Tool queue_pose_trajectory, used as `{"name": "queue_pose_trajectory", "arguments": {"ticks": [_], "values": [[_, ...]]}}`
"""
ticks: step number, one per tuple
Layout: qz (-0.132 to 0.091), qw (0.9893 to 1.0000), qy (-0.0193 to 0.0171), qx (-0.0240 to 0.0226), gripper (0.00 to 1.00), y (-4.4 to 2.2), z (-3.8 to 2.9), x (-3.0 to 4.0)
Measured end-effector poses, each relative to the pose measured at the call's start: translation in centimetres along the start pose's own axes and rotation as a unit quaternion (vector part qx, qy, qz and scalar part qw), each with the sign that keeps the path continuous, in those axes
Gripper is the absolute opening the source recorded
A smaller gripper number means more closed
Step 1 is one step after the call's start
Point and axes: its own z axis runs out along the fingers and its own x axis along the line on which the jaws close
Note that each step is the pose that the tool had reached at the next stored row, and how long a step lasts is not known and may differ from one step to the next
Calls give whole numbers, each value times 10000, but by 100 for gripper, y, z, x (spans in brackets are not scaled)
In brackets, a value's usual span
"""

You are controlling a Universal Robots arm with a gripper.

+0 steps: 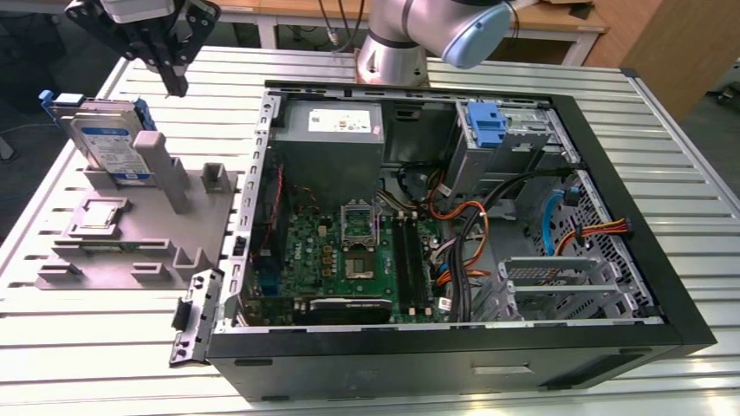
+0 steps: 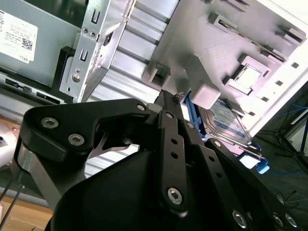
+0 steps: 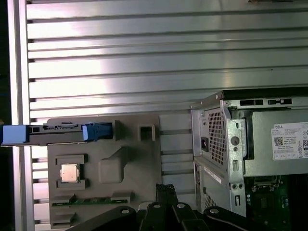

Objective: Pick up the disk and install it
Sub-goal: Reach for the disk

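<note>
The disk (image 1: 110,143) stands upright on its edge in a grey fixture (image 1: 139,234) at the exterior view's left, with its white-and-blue label facing out and blue carrier tabs at its ends. In the first wrist view the disk (image 3: 57,133) appears edge-on. In the second wrist view the disk (image 2: 226,120) lies past the fingertips. My gripper (image 1: 176,82) hangs above the fixture, a little to the exterior view's right of the disk and clear of it. Its black fingers (image 3: 166,192) press together with nothing between them, and my gripper (image 2: 169,96) points at the fixture.
An open computer case (image 1: 647,260) fills the middle and the exterior view's right, holding a grey power-supply box (image 1: 329,130), a motherboard (image 1: 347,251) and a blue bracket (image 1: 488,126) in a drive bay. The arm's base (image 1: 393,52) stands behind it. A chip (image 3: 70,173) sits on the fixture.
</note>
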Motion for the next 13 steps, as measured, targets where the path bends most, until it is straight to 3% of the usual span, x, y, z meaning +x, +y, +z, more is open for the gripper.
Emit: {"name": "queue_pose_trajectory", "arguments": {"ticks": [13], "values": [[0,10000,0,-2,10,32,4,74]]}}
